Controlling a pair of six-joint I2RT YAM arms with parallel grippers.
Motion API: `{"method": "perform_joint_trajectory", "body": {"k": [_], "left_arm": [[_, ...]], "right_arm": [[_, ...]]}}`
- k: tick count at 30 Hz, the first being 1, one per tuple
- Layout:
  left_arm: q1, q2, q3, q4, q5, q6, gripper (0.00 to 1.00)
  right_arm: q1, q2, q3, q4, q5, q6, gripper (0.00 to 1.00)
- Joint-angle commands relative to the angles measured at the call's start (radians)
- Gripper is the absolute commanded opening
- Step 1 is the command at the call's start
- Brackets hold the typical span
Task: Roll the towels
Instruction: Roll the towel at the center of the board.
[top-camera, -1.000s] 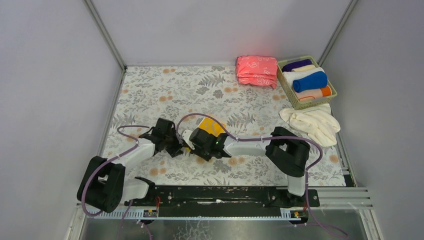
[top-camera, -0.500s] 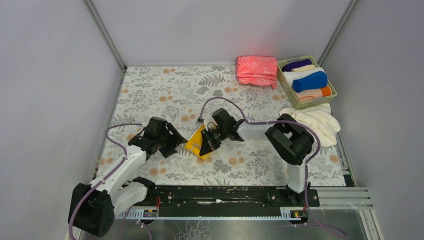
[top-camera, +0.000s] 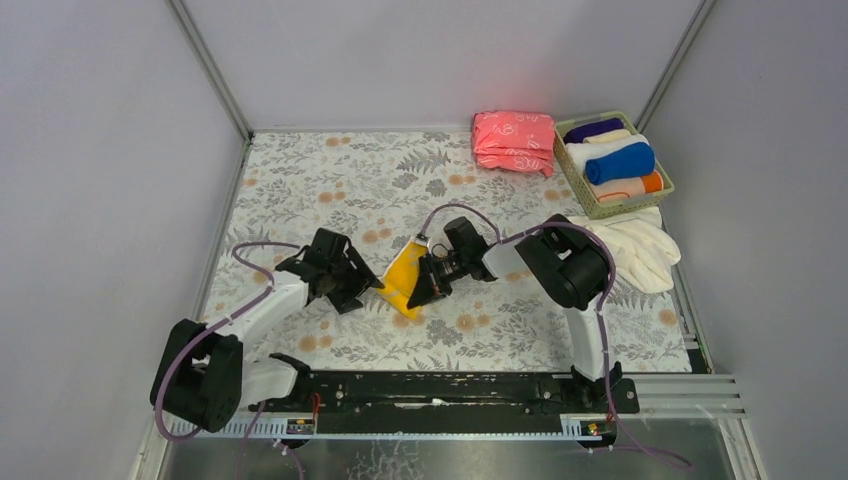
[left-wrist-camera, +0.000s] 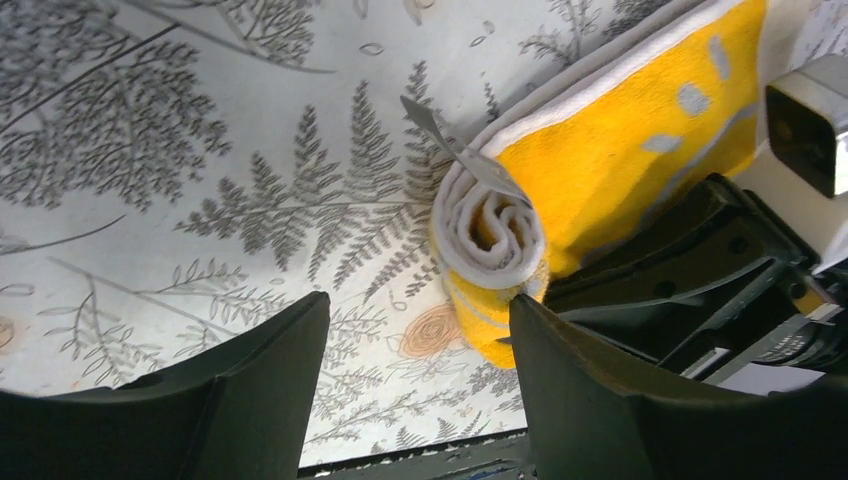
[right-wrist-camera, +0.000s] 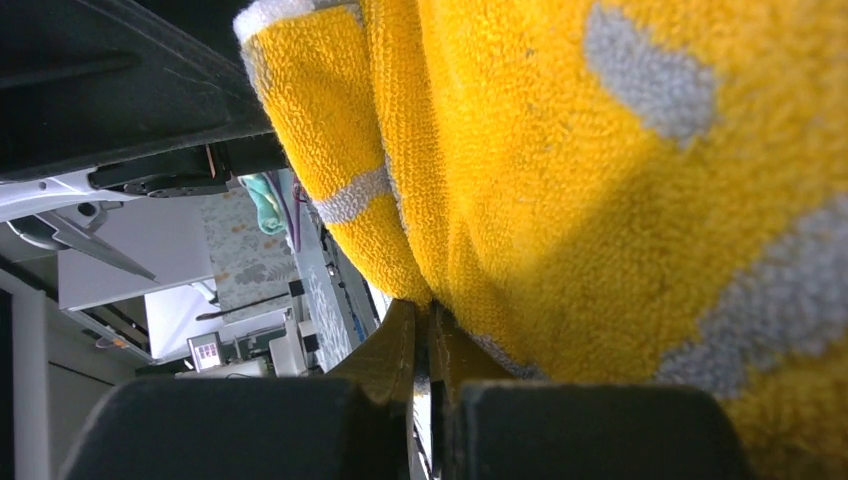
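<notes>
Lying partly rolled on the floral table cover (top-camera: 300, 180), the yellow towel (top-camera: 403, 278) sits near the middle of the table's near side. Its white-lined spiral end (left-wrist-camera: 490, 235) faces the left gripper (top-camera: 352, 290), whose fingers stand spread apart just short of it, touching nothing. The right gripper (top-camera: 428, 283) is pinched tight on the towel's other side. Well off to the right lie cream-white towels (top-camera: 625, 245), a basket (top-camera: 577, 178) of rolled towels (top-camera: 620, 162), and a folded pink stack (top-camera: 514, 142).

A yellow towel (left-wrist-camera: 610, 170), partly rolled, on the fern-print table (left-wrist-camera: 200, 150) — left tool (left-wrist-camera: 415, 315) spread-fingered beside its coil.
</notes>
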Motion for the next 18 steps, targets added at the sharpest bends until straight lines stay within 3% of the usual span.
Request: {"method": "perform_joint_trajectory", "body": {"k": [1, 6, 11, 18], "left_arm": [[-0.014, 0.037, 0.049, 0.092, -0.008, 0.013, 0.65], [-0.015, 0.117, 0.047, 0.101, -0.049, 0.026, 0.62], [-0.015, 0.175, 0.005, 0.147, -0.048, 0.018, 0.51], [-0.015, 0.23, -0.001, 0.16, -0.063, 0.03, 0.5]], "right_arm": [[-0.011, 0.025, 0.016, -0.015, 0.012, 0.007, 0.02], [-0.011, -0.026, 0.058, -0.187, 0.103, -0.105, 0.04], [-0.009, -0.129, 0.081, -0.335, 0.225, -0.2, 0.11], [0.083, -0.285, 0.128, -0.505, 0.449, -0.37, 0.37]]}}
